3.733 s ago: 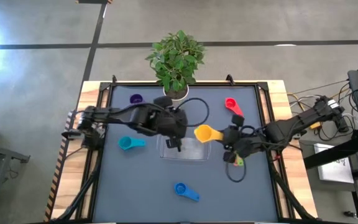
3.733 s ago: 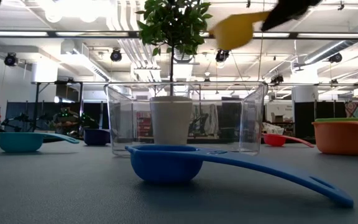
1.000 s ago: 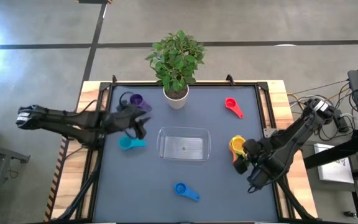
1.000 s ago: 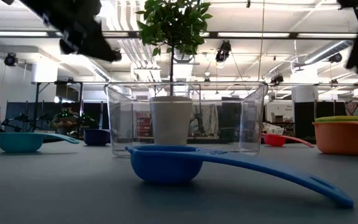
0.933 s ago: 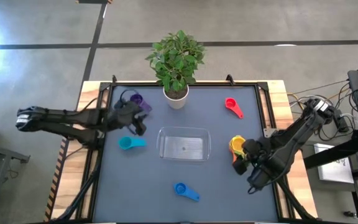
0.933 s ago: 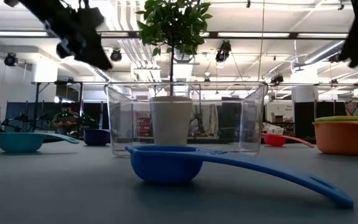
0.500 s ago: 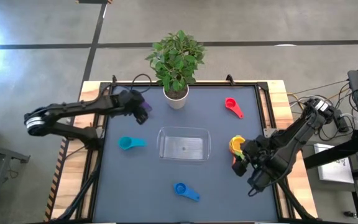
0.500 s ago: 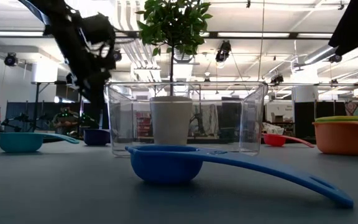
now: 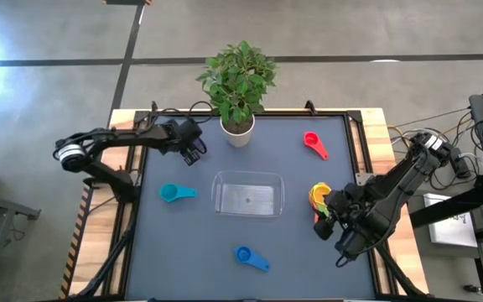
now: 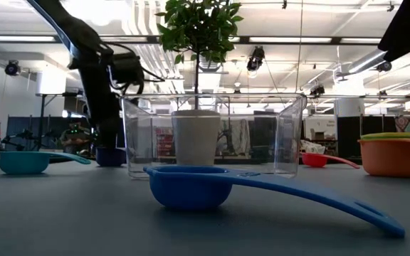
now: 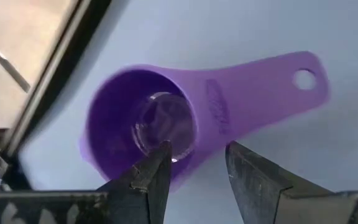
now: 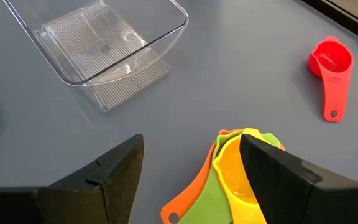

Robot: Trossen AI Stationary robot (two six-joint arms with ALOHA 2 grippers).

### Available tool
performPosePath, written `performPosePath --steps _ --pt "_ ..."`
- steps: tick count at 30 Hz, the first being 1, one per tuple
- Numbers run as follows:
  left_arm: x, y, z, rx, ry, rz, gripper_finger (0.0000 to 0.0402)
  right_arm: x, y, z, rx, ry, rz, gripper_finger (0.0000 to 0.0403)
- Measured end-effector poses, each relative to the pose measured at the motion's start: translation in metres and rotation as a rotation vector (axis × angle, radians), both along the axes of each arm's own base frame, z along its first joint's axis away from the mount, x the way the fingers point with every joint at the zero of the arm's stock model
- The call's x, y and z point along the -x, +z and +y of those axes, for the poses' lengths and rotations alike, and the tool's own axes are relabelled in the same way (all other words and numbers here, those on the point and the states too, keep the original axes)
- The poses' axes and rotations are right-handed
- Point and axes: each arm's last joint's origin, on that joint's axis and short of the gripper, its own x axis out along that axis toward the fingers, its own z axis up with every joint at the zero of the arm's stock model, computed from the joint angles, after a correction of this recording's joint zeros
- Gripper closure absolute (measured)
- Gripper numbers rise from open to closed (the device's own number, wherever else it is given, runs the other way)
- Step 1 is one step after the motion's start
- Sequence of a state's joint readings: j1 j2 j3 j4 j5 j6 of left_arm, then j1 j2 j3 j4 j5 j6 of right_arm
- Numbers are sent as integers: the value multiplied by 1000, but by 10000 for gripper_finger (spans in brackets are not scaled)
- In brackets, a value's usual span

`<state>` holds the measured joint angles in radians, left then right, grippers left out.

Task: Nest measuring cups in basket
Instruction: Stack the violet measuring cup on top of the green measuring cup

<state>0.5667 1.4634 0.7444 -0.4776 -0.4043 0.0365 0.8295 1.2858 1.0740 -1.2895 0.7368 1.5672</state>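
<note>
While the basket (image 9: 248,195) sits bare at the centre of the table (image 9: 225,268), the step in hand is the pickup of the purple cup (image 11: 166,118) at about 10 o'clock from the basket, near the table's far left corner.

1. Left gripper (image 11: 194,165): it hangs directly over the purple cup. The wrist view shows the 2 fingers parted, 1 tip over the bowl's rim and the other just outside the wall, beside the handle root. Nothing is grasped yet. In the high view the gripper hides the cup.
2. Teal cup (image 9: 173,193): lies at 9 o'clock from the basket, just beside it.
3. Blue cup (image 9: 250,257): lies at 6 o'clock, apart from the basket.
4. Red cup (image 9: 313,143): lies at about 2 o'clock, well apart.
5. Nested stack (image 12: 238,171): orange, green and yellow cups lie 1 inside another at 3 o'clock from the basket, on the table, not in it.
6. Right gripper (image 12: 191,168): it hovers above this stack, fingers spread wide, released and holding nothing.

Judgement: no cup is in the basket, so the task is at an early stage. The next move likely calls for a short descent of the left gripper, a clamp across the purple cup's wall, then a lift clear of the plant pot (image 9: 237,134) toward the basket.
</note>
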Motion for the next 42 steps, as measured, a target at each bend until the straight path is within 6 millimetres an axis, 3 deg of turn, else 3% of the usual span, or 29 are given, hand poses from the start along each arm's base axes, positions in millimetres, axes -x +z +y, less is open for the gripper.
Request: performPosePath --steps 8,11,16,20,24,31,38,42 --pt "0 -14 9 24 1 50 274 -2 0 2 -4 20 -5 151" --pt "0 -19 10 35 7 65 302 -2 0 2 1 24 -6 153" --pt "1 -14 9 32 41 35 389 -3 0 3 -7 32 -15 154" --pt "3 -1 0 23 40 7 398 -5 0 5 -18 47 -28 156" --pt "6 19 -22 17 23 -45 400 -7 1 7 -14 68 -49 160" --pt "9 60 -88 29 -74 -283 401 -16 5 10 156 198 -128 158" --pt "10 85 -149 91 -199 -499 401 -47 23 23 369 411 -247 150" --pt "0 106 -174 89 -268 -568 401 -66 34 19 434 436 -302 147"
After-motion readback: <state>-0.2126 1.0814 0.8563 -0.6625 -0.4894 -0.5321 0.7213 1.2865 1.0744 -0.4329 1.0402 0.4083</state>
